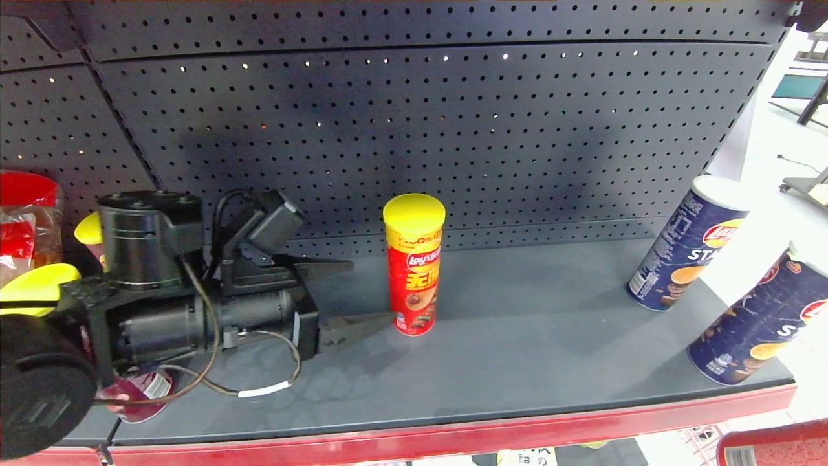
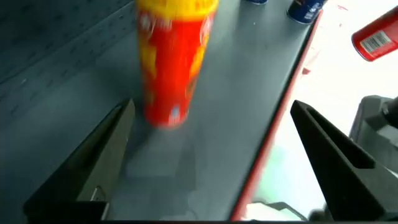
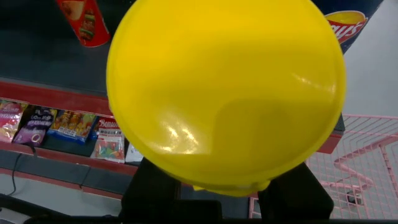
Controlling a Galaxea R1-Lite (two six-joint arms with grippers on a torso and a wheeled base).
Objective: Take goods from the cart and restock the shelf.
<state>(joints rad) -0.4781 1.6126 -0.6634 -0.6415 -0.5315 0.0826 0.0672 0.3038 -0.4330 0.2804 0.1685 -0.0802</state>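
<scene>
On grey shelf (image 1: 517, 336), upright red, yellow-lidded can (image 1: 414, 265)

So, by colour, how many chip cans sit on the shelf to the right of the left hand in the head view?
Red can: 1
Blue cans: 2
Total: 3

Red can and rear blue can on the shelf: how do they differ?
The red can has a yellow lid; the blue can has a white one. The red can stands mid-shelf by the left gripper; the blue can stands near the right end. Both are tall tubes on the shelf.
</scene>
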